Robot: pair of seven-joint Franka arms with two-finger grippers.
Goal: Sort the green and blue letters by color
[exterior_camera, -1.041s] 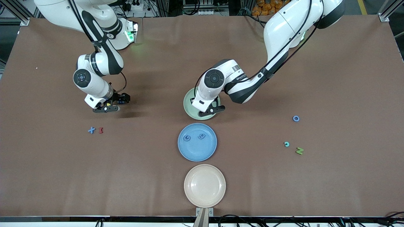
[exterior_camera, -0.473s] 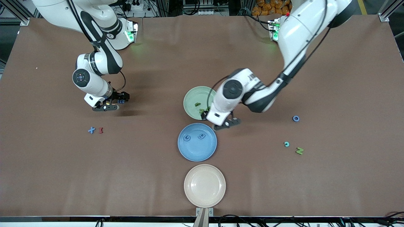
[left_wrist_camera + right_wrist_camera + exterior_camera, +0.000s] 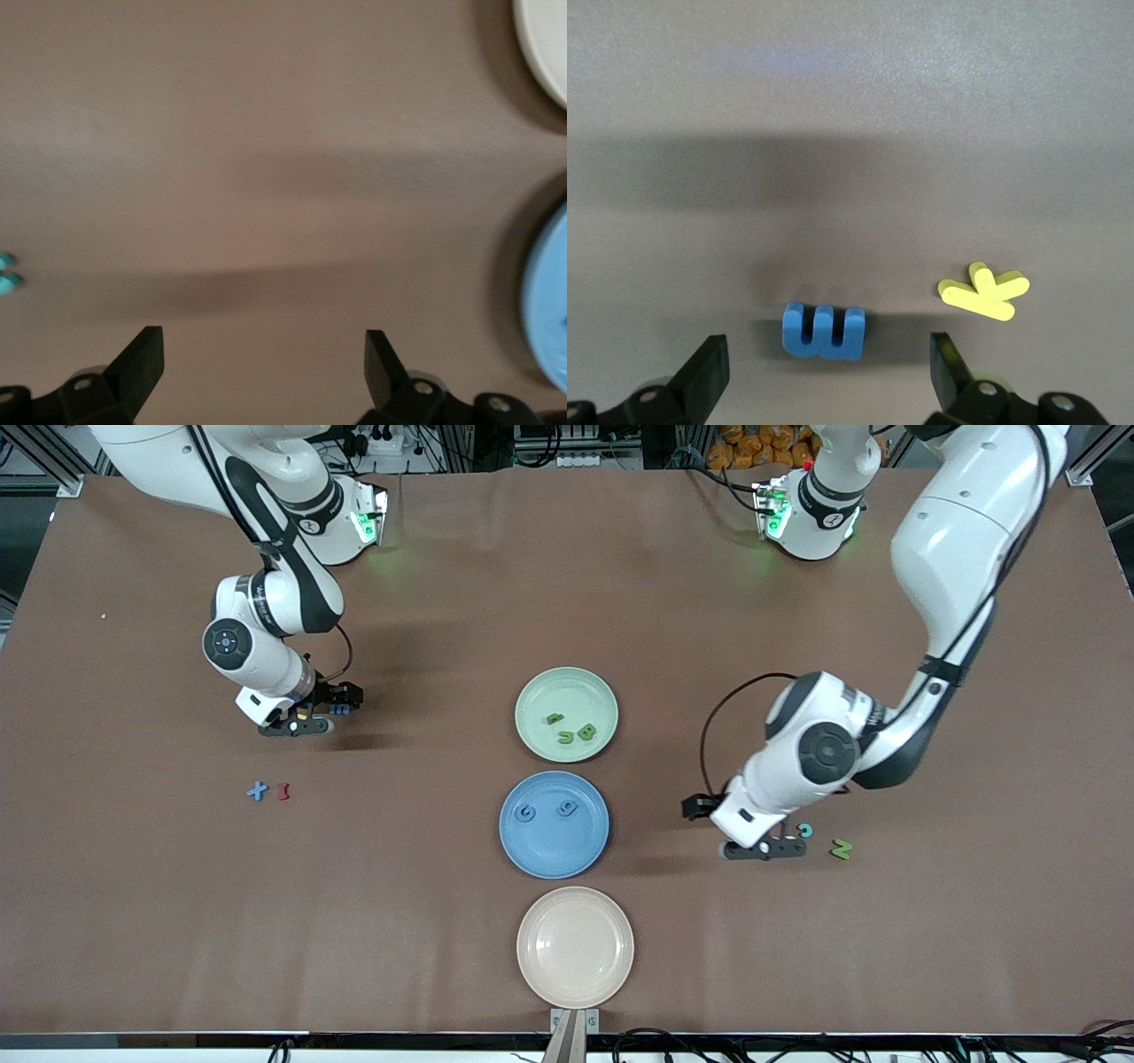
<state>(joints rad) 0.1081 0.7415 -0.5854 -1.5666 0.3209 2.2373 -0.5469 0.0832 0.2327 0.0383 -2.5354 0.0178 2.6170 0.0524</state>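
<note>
Left gripper (image 3: 764, 849), jaws apart and empty, is placed lower right of centre in the front view, just beside the teal hook letter (image 3: 804, 830) and olive N (image 3: 841, 849); N lies past the hook, toward the frame's right edge. Right gripper (image 3: 312, 718), jaws apart, hangs at centre left over the blue m (image 3: 824, 330), long axis across the jaws, yellow letter (image 3: 984, 291) beside it. Letters: flat, matte, foam-like. Three green sit in the green plate (image 3: 535, 691), two blue in the blue plate (image 3: 555, 852). Blue X (image 3: 257, 790) untouched.

Brown table (image 3: 177, 921), cream plate (image 3: 575, 946) nearest the camera; red I-shaped letter (image 3: 283, 791); yellow letter (image 3: 984, 291)
</note>
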